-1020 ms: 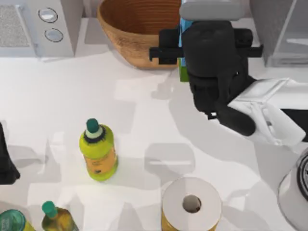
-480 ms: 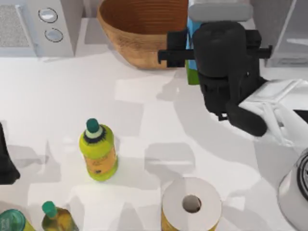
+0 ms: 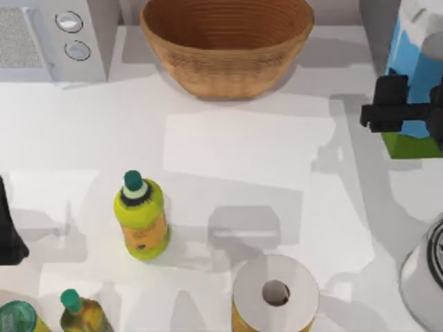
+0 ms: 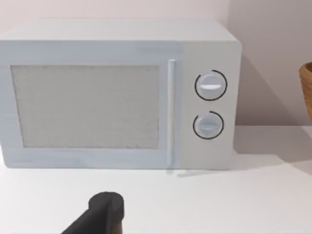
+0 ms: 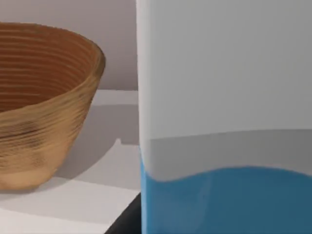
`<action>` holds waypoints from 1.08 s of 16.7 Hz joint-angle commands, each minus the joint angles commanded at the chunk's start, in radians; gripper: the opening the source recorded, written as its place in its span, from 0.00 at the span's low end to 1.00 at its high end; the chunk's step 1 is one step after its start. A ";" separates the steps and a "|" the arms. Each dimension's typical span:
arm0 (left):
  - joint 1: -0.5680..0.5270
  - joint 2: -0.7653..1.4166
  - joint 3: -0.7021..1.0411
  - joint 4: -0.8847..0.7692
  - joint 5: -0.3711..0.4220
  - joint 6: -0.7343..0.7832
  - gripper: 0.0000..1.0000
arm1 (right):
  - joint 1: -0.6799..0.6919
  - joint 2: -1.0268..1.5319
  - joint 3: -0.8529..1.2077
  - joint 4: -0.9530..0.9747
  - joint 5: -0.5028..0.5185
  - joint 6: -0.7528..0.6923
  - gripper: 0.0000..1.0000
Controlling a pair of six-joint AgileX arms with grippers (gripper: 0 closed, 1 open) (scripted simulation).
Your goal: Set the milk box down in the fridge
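Gripping the milk box (image 3: 414, 69) at the table's three o'clock edge, the right gripper (image 3: 405, 116) has its fingers closed on the carton's blue middle, wicker basket (image 3: 227, 43) toward eleven o'clock. Left arm sits parked at nine o'clock, facing the microwave (image 4: 119, 95).

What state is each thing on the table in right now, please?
milk box: off the table, held by the right gripper at the top view's right edge.
microwave: door shut.
yellow-green bottle: upright, capped.
paper roll: standing on end.
basket: upright, nothing inside.
left gripper: parked at left edge.
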 joint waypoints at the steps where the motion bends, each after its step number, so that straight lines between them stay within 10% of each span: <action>1: 0.000 0.000 0.000 0.000 0.000 0.000 1.00 | -0.038 -0.112 -0.061 -0.026 -0.040 -0.009 0.00; 10: 0.000 0.000 0.000 0.000 0.000 0.000 1.00 | -0.391 -1.022 -0.540 -0.191 -0.395 -0.107 0.00; 18: 0.000 0.000 0.000 0.000 0.000 0.000 1.00 | -0.495 -1.198 -0.651 -0.211 -0.483 -0.143 0.00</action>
